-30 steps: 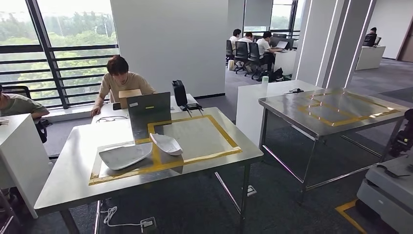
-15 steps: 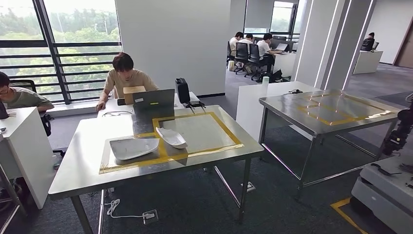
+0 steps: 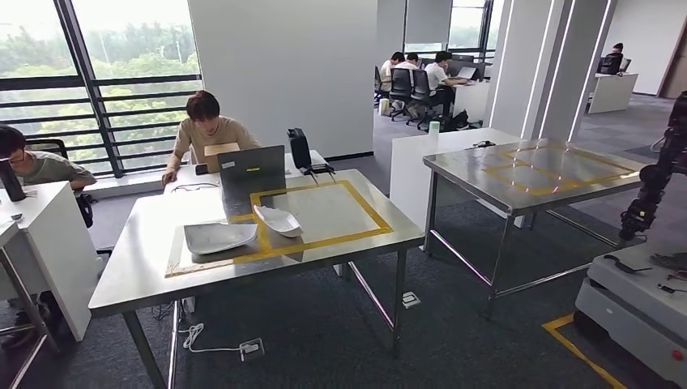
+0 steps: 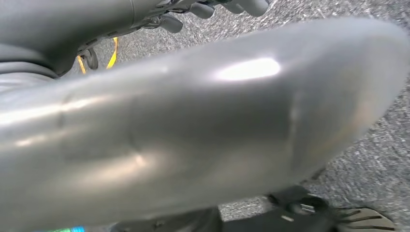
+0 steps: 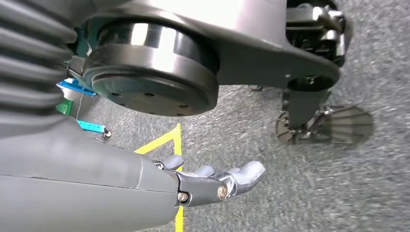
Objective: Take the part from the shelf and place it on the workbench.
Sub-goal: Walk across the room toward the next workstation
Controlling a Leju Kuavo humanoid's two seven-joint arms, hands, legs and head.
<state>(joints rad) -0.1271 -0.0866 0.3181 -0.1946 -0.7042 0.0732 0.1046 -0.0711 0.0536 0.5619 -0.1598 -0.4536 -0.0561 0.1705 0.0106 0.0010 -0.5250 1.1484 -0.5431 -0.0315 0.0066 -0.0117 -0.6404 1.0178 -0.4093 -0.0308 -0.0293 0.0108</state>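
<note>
No text, label, brand, number or sign can be read anywhere, and the small pale sticker that is seen on the back of the laptop (image 3: 252, 168) on the steel table (image 3: 146, 275) is too small to be deciphered.

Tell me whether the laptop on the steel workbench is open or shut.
Open. The laptop has its lid raised upright at the far edge of the workbench, its back toward the camera, in front of the seated person.
</note>
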